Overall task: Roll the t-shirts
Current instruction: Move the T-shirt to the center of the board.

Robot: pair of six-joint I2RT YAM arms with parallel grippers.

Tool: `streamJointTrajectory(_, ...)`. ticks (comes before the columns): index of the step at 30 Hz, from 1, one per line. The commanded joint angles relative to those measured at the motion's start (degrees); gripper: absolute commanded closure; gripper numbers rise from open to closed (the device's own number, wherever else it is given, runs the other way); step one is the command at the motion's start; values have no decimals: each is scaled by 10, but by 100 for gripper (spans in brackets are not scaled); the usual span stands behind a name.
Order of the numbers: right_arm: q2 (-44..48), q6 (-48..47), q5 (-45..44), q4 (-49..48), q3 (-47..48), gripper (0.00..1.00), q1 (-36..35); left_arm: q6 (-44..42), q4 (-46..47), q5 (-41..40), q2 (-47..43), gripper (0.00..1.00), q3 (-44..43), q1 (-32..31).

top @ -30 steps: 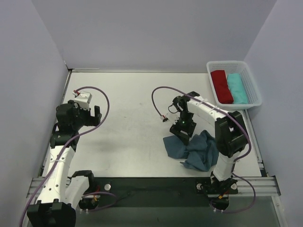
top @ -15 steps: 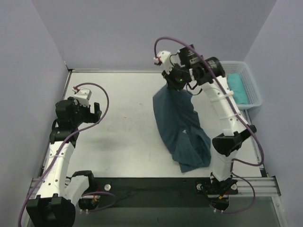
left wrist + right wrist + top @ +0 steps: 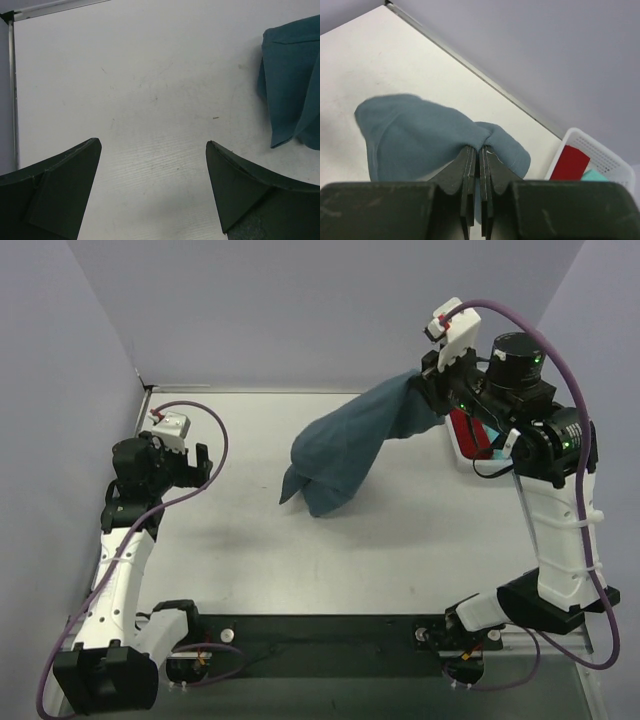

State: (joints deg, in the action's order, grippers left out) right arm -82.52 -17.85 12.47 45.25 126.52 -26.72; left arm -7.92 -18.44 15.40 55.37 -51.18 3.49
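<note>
Pinched in fully closed R gripper [image 3: 479, 150]: slate-blue t-shirt [image 3: 345, 445], hanging left of basket [image 3: 600, 150]. Wide open, empty: L gripper [image 3: 153, 144]. Soft, light, droopy; best gripped at hem corners.

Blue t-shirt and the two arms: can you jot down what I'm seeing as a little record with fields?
blue t-shirt: lifted, hanging bunched from one pinched edge, lower end down near the table
right end effector: shut on the blue t-shirt, raised high
left end effector: open, empty, over bare table
basket: at the table's far right, holding a red t-shirt and a turquoise t-shirt
rolling: not yet begun on the blue one
</note>
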Motion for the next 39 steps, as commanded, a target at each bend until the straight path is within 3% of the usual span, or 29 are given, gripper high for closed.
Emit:
streamJointTrajectory(1, 17, 36, -27, -60, 19, 100, 25, -3, 24, 7, 3, 3, -25, 5)
streamJointTrajectory(5, -4, 15, -40, -110, 100, 100, 25, -3, 24, 5, 3, 3, -30, 5)
streamJointTrajectory(9, -11, -3, -44, -266, 105, 100, 18, -1, 27, 8, 5, 3, -39, 4)
streamJointTrajectory(12, -9, -25, -51, -309, 79, 100, 5, 2, 30, 9, 7, 3, -46, 5)
streamJointTrajectory(17, -6, 17, -51, -315, 1, 100, 8, 5, 38, 6, -1, 3, -48, 4)
streamJointTrajectory(21, -68, 62, -35, -339, 20, 100, -28, 1, 45, -5, -4, 3, -44, 5)
streamJointTrajectory(26, -133, 158, 11, -330, -78, 100, -56, -5, 38, -12, -11, 3, -38, 5)
streamJointTrajectory(29, -203, 199, 47, -303, -70, 100, -82, -2, 32, -10, -14, 3, -29, 7)
streamJointTrajectory(30, -222, 196, 56, -300, -76, 91, -93, -1, 32, -8, -15, 3, -27, 8)
streamJointTrajectory(31, -230, 173, 76, -290, -82, 52, -104, 1, 31, -7, -15, 3, -23, 8)
streamJointTrajectory(34, -234, 75, 83, -202, -116, 13, -137, 1, 31, -1, -9, 2, -23, 9)
streamJointTrajectory(35, -221, 65, 78, -192, -145, 12, -134, 0, 31, 2, -7, 3, -23, 10)
streamJointTrajectory(39, -89, -19, 66, -181, -429, 12, -95, -1, 34, 16, 5, 3, -26, 10)
